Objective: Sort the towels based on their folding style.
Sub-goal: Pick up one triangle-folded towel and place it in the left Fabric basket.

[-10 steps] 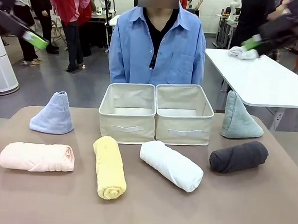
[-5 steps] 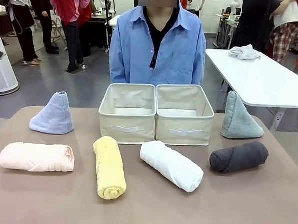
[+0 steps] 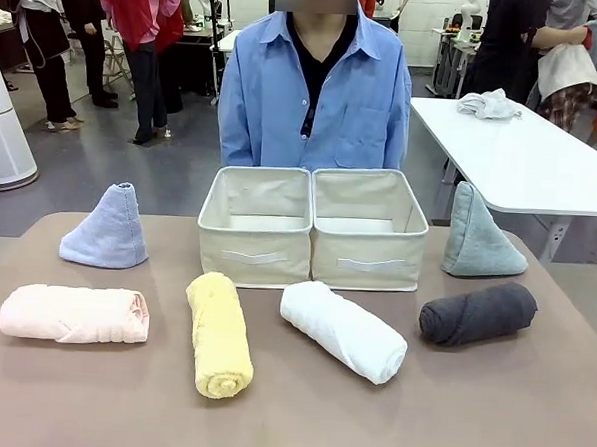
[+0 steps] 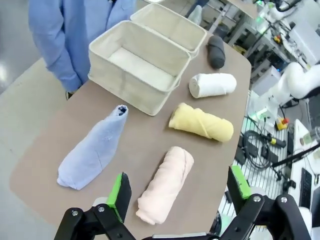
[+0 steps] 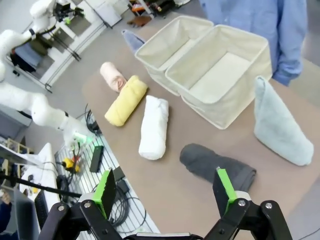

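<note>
1. All six towels sit on the worktop [image 3: 299, 414], outside the two fabric bins [image 3: 254, 224] at its far middle. Four rolls lie in a front row: pink roll [image 3: 73, 313], yellow roll [image 3: 219, 332], white roll [image 3: 343, 331], dark grey roll [image 3: 477, 312]. Two cones stand farther back, the lavender-blue cone [image 3: 106, 227] left of the bins and the grey-green cone [image 3: 478, 236] right of them.
2. The towels are terry cloth, so I judge them light, soft and not breakable. They should squash under the pads rather than slip.
3. The risk is to the fold, since a pinch at one end could let a roll unwind or sag.
4. Each roll is probably best taken across its middle, with the pads on the two long sides. That squeezes the layers together.
5. The cones look bottom-heavy to grip at the tip. A hold low on the body, across the thick part, should keep the shape better.
6. In the left wrist view the left jaws are spread wide and hold nothing. They hang high above the worktop, with the pink roll below them.
7. In the right wrist view the right jaws are also spread wide and hold nothing. They are well above the dark grey roll, with the grey-green cone just beside it.
</note>
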Controlling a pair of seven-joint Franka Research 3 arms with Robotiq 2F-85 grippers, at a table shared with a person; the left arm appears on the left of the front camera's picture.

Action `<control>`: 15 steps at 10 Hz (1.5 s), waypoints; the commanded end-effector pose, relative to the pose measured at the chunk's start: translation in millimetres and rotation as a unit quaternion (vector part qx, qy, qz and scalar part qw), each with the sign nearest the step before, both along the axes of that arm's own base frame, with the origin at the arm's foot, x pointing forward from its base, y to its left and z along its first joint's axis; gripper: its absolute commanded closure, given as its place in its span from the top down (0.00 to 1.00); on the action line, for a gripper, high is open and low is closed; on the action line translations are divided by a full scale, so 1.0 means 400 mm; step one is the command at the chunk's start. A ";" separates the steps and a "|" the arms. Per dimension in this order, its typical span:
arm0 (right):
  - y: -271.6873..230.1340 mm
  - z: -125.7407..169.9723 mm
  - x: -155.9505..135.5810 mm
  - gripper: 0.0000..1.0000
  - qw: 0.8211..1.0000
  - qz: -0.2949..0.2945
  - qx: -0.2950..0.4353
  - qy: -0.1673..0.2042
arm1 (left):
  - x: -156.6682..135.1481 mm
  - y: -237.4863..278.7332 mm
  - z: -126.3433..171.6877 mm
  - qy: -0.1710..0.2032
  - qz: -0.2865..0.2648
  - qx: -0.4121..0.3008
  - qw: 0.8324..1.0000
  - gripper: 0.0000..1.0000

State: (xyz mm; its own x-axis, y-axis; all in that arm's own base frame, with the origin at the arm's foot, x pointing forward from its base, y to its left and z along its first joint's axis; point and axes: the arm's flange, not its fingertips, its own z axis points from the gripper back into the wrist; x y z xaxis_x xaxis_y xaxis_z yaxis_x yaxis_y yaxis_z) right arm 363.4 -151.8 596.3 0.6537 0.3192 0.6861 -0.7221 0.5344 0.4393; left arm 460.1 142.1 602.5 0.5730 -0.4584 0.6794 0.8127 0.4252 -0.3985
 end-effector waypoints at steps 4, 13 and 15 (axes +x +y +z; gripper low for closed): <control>-0.007 0.002 0.004 1.00 0.999 0.024 -0.026 0.010 | -0.040 0.005 -0.003 -0.037 -0.077 0.057 0.995 1.00; 0.006 -0.003 0.001 1.00 1.000 0.014 -0.015 0.010 | -0.042 0.051 0.002 -0.105 -0.150 -0.055 0.982 1.00; 0.006 -0.003 0.001 1.00 1.000 0.014 -0.015 0.010 | -0.041 0.054 -0.011 -0.099 -0.146 -0.050 0.983 1.00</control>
State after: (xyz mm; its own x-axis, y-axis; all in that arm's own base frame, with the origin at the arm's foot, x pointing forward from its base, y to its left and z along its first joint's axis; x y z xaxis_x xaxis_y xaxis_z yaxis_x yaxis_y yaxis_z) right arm 364.6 -149.4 595.5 0.6623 0.3579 0.6583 -0.7234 0.5342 0.4374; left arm 437.2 157.4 597.6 0.2799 -0.5098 0.8135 0.9600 0.1502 -0.2362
